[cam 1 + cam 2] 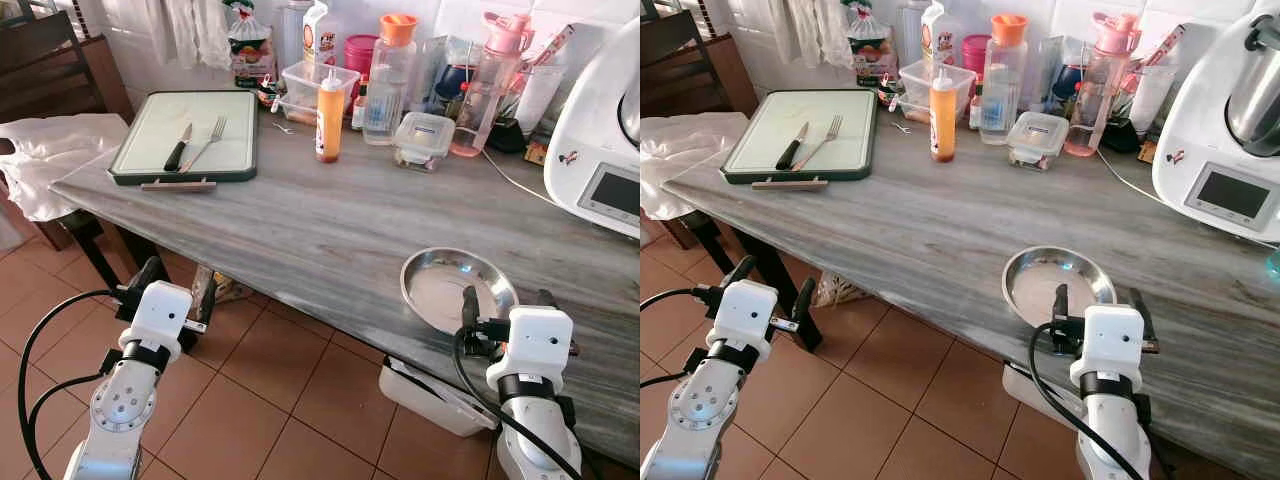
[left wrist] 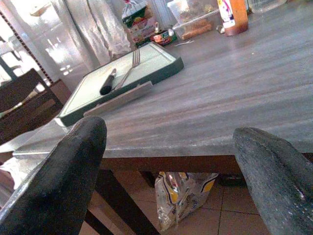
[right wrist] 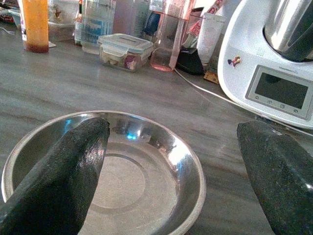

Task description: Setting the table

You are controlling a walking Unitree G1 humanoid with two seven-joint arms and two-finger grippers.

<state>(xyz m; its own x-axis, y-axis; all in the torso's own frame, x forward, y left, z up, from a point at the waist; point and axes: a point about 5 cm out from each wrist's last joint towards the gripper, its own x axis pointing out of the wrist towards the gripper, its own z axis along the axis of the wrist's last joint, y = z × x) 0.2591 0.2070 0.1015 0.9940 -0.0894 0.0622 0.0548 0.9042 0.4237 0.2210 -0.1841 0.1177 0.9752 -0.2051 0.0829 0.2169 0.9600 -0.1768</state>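
Observation:
A round steel plate (image 1: 455, 288) lies near the front edge of the grey wooden table (image 1: 330, 230). My right gripper (image 1: 507, 303) is open just above the plate's near rim (image 3: 127, 181), one finger over the bowl and the other past its right side. A black-handled knife (image 1: 178, 148) and a fork (image 1: 207, 142) lie side by side on a green cutting board (image 1: 235, 115) at the table's far left. My left gripper (image 1: 178, 282) is open and holds nothing; it hangs just off the table's front edge, facing the board (image 2: 146, 68).
Bottles and plastic boxes crowd the back of the table, with an orange sauce bottle (image 1: 329, 118) standing forward. A white kitchen machine (image 1: 600, 150) fills the right end. White cloth (image 1: 45, 150) drapes over a chair at left. A white bin (image 1: 430, 400) sits under the table.

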